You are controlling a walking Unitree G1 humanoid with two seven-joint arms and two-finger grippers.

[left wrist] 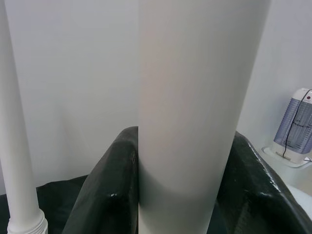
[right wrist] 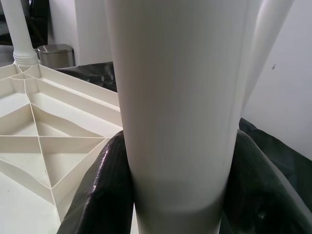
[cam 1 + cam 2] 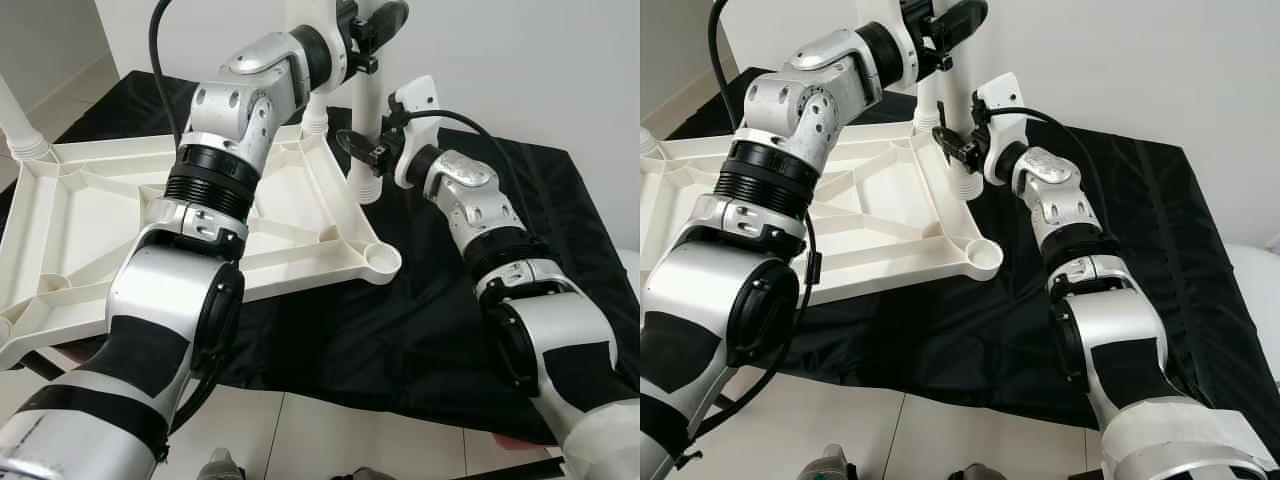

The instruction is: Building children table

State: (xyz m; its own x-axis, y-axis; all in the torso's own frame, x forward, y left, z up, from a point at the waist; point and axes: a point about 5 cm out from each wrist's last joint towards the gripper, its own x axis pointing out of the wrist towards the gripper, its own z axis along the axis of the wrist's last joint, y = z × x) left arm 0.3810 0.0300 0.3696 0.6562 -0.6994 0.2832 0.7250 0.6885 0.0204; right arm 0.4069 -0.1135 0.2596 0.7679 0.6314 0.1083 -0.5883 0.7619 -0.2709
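The white table top (image 3: 300,205) lies upside down on a black cloth, its ribbed underside facing up. A white table leg (image 3: 366,110) is held upright just past its far right edge, ringed end down in the air. My left gripper (image 3: 372,25) is shut on this leg high up, and its black fingers (image 1: 105,195) press both sides of the tube. Lower down, my right gripper (image 3: 366,150) is shut on the same leg, fingers (image 2: 100,195) hugging it. An empty round socket (image 3: 383,261) sits at the near right corner.
A second leg (image 3: 316,112) stands in the far corner socket and a third (image 3: 18,125) at the far left. The black cloth (image 3: 430,310) covers a low surface ending at a white tiled floor (image 3: 330,440). A metal bin (image 2: 57,53) and a small appliance (image 1: 295,127) stand by the walls.
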